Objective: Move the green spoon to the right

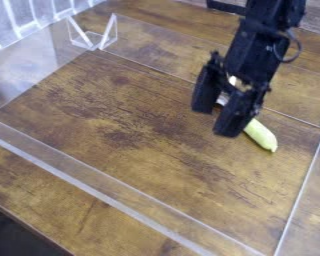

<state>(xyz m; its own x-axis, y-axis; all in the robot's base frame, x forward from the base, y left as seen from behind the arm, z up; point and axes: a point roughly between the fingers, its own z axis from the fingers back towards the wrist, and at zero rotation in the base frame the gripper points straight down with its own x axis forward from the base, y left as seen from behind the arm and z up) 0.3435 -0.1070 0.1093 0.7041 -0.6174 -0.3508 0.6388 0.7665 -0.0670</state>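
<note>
Currently green spoon lies flat on wooden tabletop, right side of scene, near clear acrylic wall; yellow-green handle end visible, silvery bowl partly hidden behind gripper. Likely light, rigid, smooth plastic handle, possibly slippery; tapered, so best hold looks like thick mid-handle, jaws across its width. Gripper jaws spread wide, empty, fingertips just above spoon's far-left part; contact cannot be confirmed. Arm descends from upper right, wrist pitched steeply downward, slightly tilted.
</note>
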